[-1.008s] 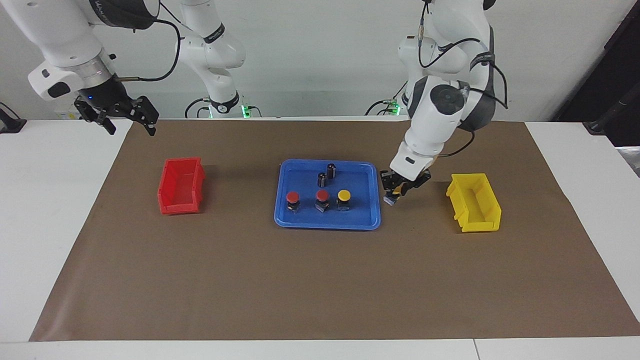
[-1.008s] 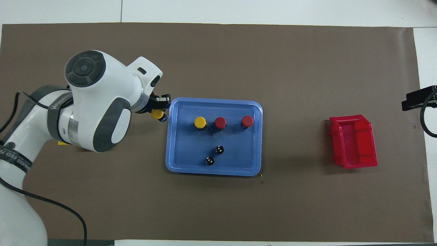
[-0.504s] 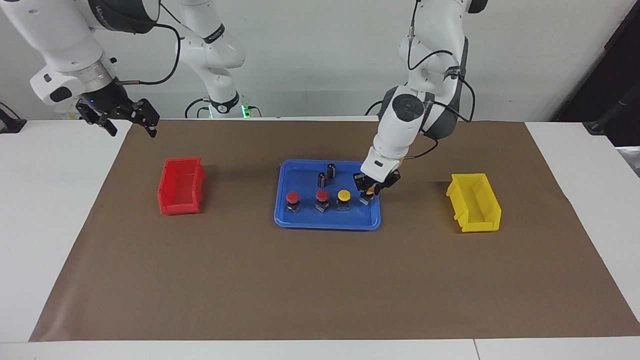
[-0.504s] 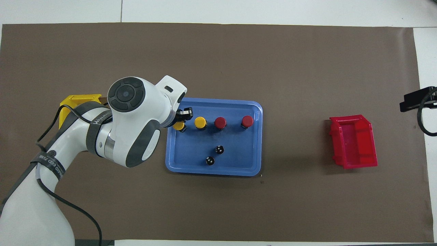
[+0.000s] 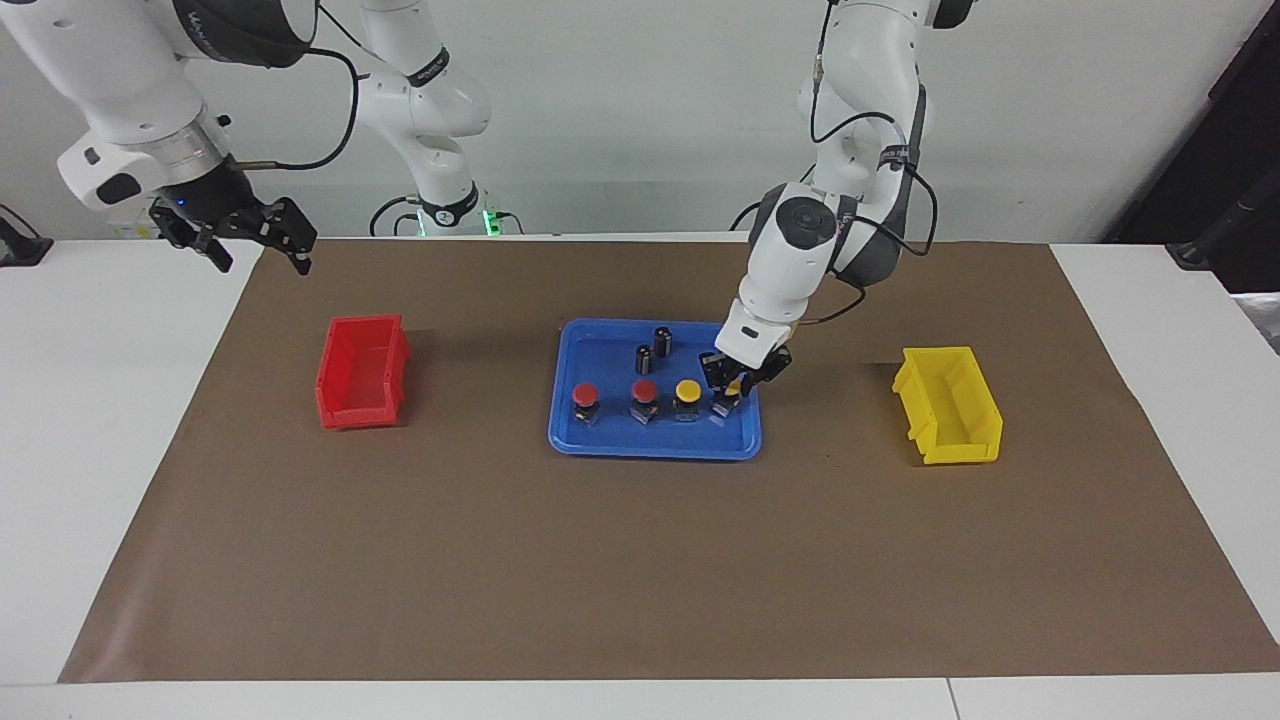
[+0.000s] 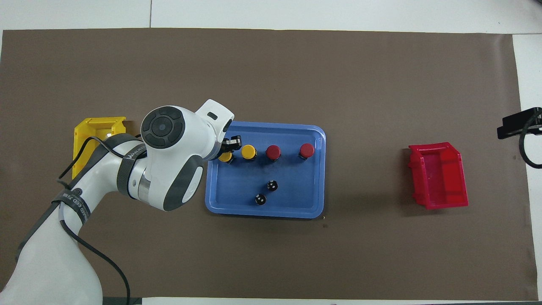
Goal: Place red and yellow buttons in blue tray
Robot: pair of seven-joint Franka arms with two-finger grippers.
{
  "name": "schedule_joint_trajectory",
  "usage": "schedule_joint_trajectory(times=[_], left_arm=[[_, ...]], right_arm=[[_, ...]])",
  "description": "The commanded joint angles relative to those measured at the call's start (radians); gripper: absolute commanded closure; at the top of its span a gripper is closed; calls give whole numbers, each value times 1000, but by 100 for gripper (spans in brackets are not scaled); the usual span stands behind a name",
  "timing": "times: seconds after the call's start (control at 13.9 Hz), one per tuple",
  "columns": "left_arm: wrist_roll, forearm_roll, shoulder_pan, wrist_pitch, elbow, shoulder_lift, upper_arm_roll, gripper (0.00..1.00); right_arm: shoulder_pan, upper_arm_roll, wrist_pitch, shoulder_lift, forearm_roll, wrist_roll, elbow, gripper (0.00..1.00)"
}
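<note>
Left gripper (image 5: 733, 386) letting go of fourth small yellow-capped push-button (image 6: 225, 157), low inside flat blue plastic tray (image 5: 610, 445), beside three capped buttons. Button judged light, rigid, top-heavy; grip yellow cap above black body. Right gripper (image 5: 250, 238) waited, fingers spread, above table edge.

The flat blue plastic tray (image 5: 655, 445) mid-counter is crowded: four round-capped push-buttons (image 5: 686, 399) in a row, the left end effector (image 5: 733, 386) at its left-arm end, two dark cylinders (image 5: 653, 350) robot-side; the counter's (image 5: 600, 570) outer edge lies open
</note>
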Motion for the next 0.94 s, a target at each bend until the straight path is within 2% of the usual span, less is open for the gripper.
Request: schedule_joint_trajectory(times=[0.0,0.14,0.22,0.36,0.5,0.65,0.79,0.86], left_arm=[[-3,-24,-18,7,-1,-4,14,33],[0,-24,-18,-63,34,-15,16,30],[6,-24,-9,-123,71,-21,17,25],[7,-9,0,-206,116,-47,28,0],[59,87,31,-328,168,-71,46,0],[262,114,97,-527,284,-65,48,0],[384,114,178,-596,334,-76,48,0],[436,111,215,-602,332,-116,48,0]], right_arm=[[4,-3,-5,-10,-10,-2,-13,0],[2,-3,-4,-10,-10,-2,-13,0],[2,-3,-4,-10,-10,-2,-13,0],[1,-3,-7,-10,-10,-2,-13,0],[2,-1,-7,-10,-9,-4,-13,0],[2,-1,-7,-10,-7,-5,-13,0],[2,-1,-7,-10,-6,-5,-13,0],[1,-1,-7,-10,-4,-7,-13,0]])
